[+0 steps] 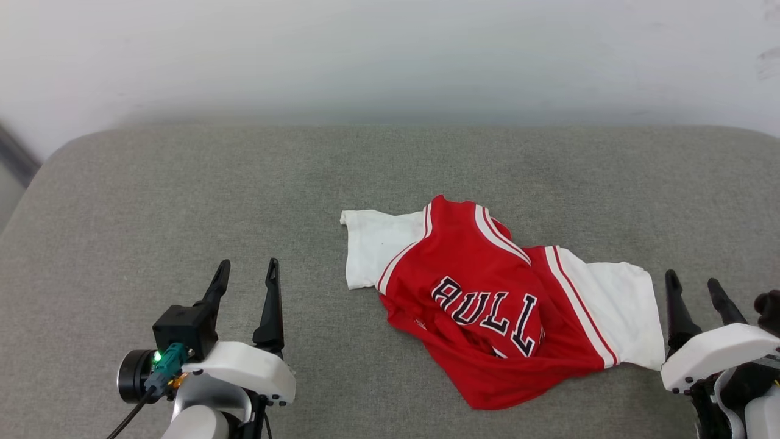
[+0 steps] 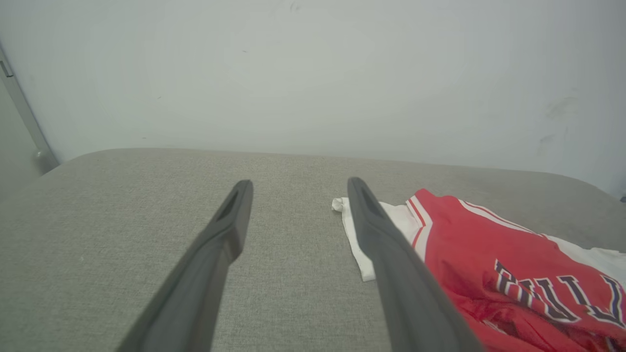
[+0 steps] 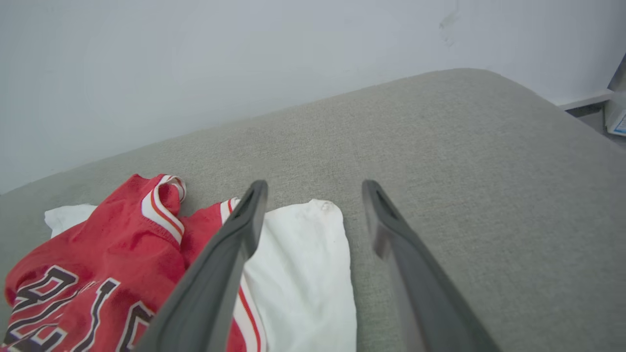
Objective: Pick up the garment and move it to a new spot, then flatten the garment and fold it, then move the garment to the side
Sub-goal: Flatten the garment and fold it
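Jersey [image 1: 487, 299] lies crumpled right of centre on the grey fabric-covered surface [image 1: 183, 183], red body bunched so that its black, white-outlined lettering is partly folded under. One white sleeve [image 1: 375, 247] points left and far; the other white sleeve [image 1: 615, 305] spreads flat toward the right. Your left gripper [image 1: 249, 263] sits near and well left of it, fingers spread with nothing between them. Your right gripper [image 1: 691, 278] sits just beside the right sleeve, fingers also apart and holding nothing. In the right wrist view its left finger [image 3: 230, 254] crosses that sleeve, perhaps above it rather than touching. A pale wall [image 1: 390, 61] stands behind.
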### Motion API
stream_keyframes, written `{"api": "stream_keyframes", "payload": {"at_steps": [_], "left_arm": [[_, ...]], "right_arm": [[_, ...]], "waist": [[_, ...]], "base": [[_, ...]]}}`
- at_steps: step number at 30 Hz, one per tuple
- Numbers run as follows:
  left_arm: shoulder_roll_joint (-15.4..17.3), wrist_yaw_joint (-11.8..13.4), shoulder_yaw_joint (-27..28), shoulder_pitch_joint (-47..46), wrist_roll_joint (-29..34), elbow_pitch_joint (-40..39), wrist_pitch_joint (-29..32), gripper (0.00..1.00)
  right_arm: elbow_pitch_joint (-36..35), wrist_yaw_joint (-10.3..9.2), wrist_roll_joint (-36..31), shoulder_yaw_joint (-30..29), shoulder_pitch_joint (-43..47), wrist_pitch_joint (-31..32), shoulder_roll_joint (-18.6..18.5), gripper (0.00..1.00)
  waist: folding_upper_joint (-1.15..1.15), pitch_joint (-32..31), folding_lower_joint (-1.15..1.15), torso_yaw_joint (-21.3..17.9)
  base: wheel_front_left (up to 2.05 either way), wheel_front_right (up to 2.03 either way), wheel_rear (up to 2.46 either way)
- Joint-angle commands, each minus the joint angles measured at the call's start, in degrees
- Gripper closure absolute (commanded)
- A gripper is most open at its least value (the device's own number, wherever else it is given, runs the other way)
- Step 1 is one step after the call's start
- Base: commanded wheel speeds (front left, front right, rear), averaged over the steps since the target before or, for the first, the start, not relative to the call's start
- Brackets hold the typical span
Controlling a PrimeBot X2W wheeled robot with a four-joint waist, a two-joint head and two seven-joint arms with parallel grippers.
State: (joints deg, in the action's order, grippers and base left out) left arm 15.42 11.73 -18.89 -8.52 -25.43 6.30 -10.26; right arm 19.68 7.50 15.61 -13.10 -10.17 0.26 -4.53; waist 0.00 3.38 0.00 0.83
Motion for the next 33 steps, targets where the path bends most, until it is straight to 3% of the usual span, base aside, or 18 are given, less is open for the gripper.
{"api": "stream_keyframes", "payload": {"at_steps": [1,5,13,17,27,33], "left_arm": [[0.14,0.45,0.05,0.65,-0.17,-0.23,-0.04,0.0],[0.23,0.78,0.1,1.48,-0.5,-0.7,0.24,0.0],[0.41,0.06,-0.88,-1.29,0.22,-1.88,0.45,0.0],[0.04,-0.53,-1.84,-3.84,0.97,-1.94,0.05,0.0],[-1.39,-1.98,-3.36,-9.78,1.84,-0.75,-1.21,0.0],[-1.98,-2.68,-3.69,-11.51,1.54,1.17,-2.1,0.0]], "right_arm": [[-1.02,-0.02,-1.42,1.06,1.38,0.58,-0.94,0.0],[-2.58,-0.02,-0.4,3.37,2.0,6.55,-1.97,0.0],[-0.98,-0.01,5.85,7.31,-3.11,31.12,-10.03,0.0],[-1.3,-0.02,7.79,7.24,-7.35,39.18,-13.17,0.0],[4.7,-0.02,8.05,9.13,-18.85,47.24,-17.19,0.0],[10.94,-0.02,9.53,11.06,-19.83,49.39,-15.9,0.0]], "waist": [[0.0,-0.72,0.0,-0.26],[0.0,-1.39,0.0,-0.73],[0.0,1.96,0.0,0.6],[0.0,5.31,0.0,2.12],[0.0,13.69,0.0,5.38],[0.0,15.85,0.0,5.92]], "base": [[0.0,0.0,0.0],[0.0,0.0,0.0],[0.0,0.0,0.0],[0.0,0.0,0.0],[0.0,0.0,0.0],[0.0,0.0,0.0]]}}
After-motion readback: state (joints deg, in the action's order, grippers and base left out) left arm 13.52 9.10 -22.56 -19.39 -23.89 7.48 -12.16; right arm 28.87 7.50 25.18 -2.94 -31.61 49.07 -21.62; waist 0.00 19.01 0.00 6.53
